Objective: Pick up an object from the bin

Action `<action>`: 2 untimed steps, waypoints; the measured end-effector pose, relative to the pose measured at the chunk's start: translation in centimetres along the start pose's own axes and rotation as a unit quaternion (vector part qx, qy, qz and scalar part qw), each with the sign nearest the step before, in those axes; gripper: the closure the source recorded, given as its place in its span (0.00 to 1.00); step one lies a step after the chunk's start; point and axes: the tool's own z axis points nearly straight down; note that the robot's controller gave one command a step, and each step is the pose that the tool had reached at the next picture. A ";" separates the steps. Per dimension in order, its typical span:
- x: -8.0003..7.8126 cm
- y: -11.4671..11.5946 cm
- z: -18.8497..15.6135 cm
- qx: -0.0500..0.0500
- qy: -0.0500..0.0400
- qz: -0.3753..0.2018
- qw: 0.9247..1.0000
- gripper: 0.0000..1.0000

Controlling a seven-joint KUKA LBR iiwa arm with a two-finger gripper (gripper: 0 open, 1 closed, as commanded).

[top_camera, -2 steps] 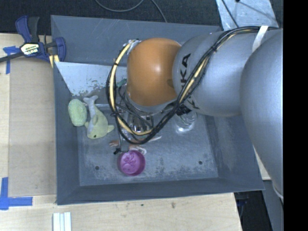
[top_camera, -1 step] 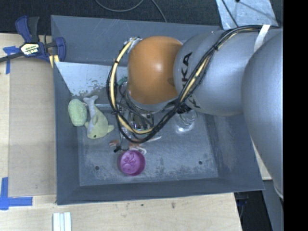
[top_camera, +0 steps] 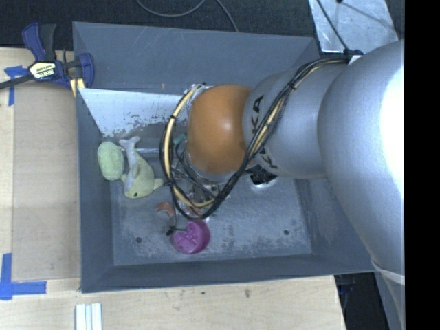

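Arm: the silver robot arm (top_camera: 330,115) crosses the grey metal bin (top_camera: 96,253) from the view's right, and its wrist carries a rounded orange cover (top_camera: 216,126) looped with black and yellow cables (top_camera: 167,146).

Gripper: the gripper (top_camera: 180,212) hangs beneath the orange cover, low over the bin floor, largely hidden by the cover and the cables.

Gripper state: it cannot be told from this view whether it is wide, narrow or holding anything; nothing is seen held in it.

Nearest thing: a magenta round, flattish object (top_camera: 190,237) lies on the floor just beside the gripper, on the side toward the bin's near wall, and whether the two touch cannot be told.

Second thing: a small brown scrap (top_camera: 165,207) lies near the gripper, on the side away from the arm.

Farther things: a pale yellow-green soft toy with a grey fin (top_camera: 141,177) lies beyond the scrap, farther from the gripper on that same side; a pale green rounded lump (top_camera: 108,161) sits against the toy's far side, well apart from the gripper.
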 end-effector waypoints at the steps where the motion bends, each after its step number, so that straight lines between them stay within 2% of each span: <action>1: 0.5 -1.1 1.9 0.002 0.005 0.025 1.000 0.00; 2: 1.6 -2.5 -1.2 0.002 0.003 0.054 0.999 0.00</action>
